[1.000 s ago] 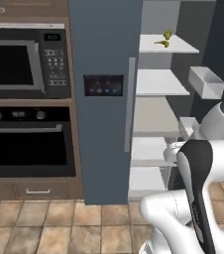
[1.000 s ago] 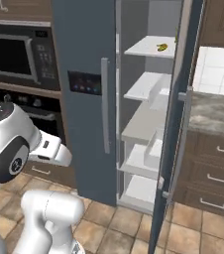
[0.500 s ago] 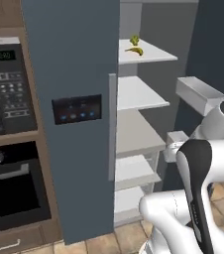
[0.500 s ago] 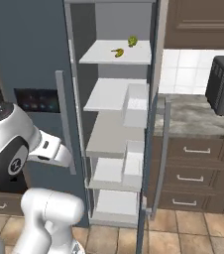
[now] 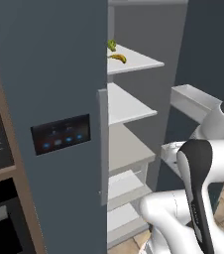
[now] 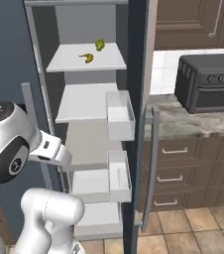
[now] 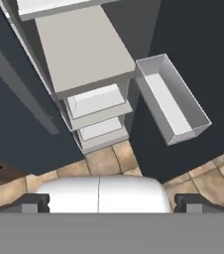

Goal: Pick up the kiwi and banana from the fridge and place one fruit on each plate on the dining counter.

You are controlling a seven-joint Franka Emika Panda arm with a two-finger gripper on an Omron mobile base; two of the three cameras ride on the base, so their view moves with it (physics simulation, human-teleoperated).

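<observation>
Fridge (image 6: 84, 149), tall and dark blue-grey, is standing with its right door swung open, showing pale shelves stacked one above another and two white door bins hanging on the inside of the open door. Its closed left door (image 5: 49, 99) is carrying the black panel with blue lights (image 5: 60, 134) and a grey bar handle (image 5: 102, 144). The white arm is sitting folded low in front of the open compartment, with the hand pointing down towards the lower shelves and the tiled floor. In the hand view, the two dark fingertips, one at each lower corner, are sitting well apart, so the hand is spread wide and carrying nothing.

One banana (image 6: 87, 57) is lying on the top shelf, and one kiwi (image 6: 100, 44) is resting just behind it, nearer the back wall; the two are near each other but apart. From the left base view the same pair, banana (image 5: 118, 58) and kiwi (image 5: 111, 45), is sitting at the shelf's inner edge.

Judging by this, the step in hand is the approach to the fridge, with neither fruit picked yet. The next move is calling for the arm to unfold and rise to the top shelf, then reach in over one fruit.
</observation>
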